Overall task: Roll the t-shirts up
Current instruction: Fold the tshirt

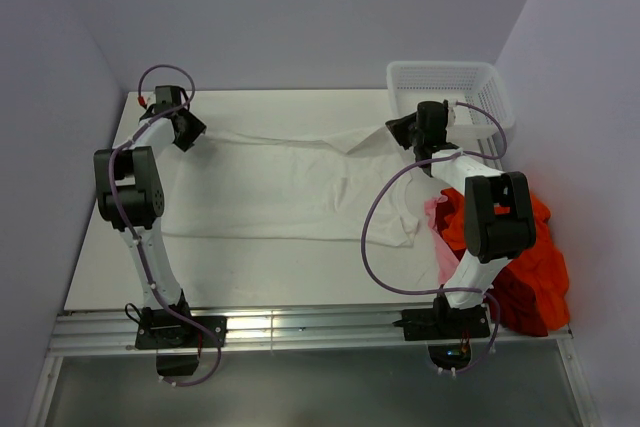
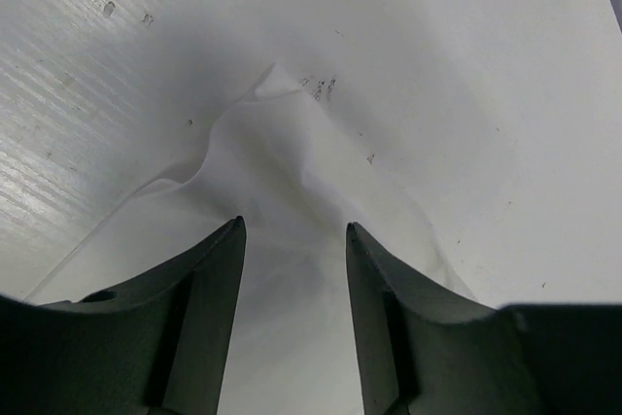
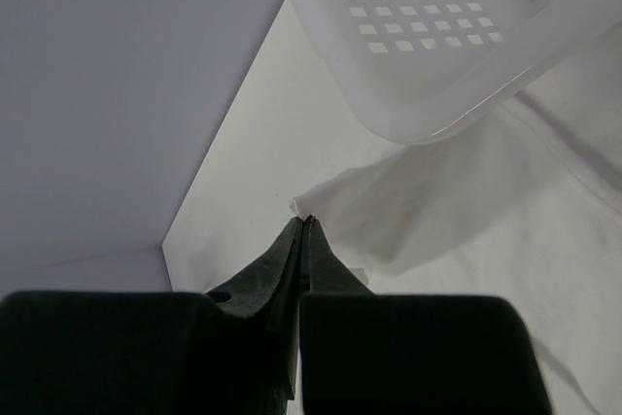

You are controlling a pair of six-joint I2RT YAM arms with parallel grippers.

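White t-shirt [image 1: 290, 187] lies stretched left-to-right between the arms; left gripper [image 2: 294, 225] spread, straddling its far-left corner; right gripper [image 3: 305, 223] pressed together at the far-right corner, perhaps pinching cloth.

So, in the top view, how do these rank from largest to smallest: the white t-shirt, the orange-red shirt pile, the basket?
1. white t-shirt
2. orange-red shirt pile, partly hidden by the right arm
3. basket
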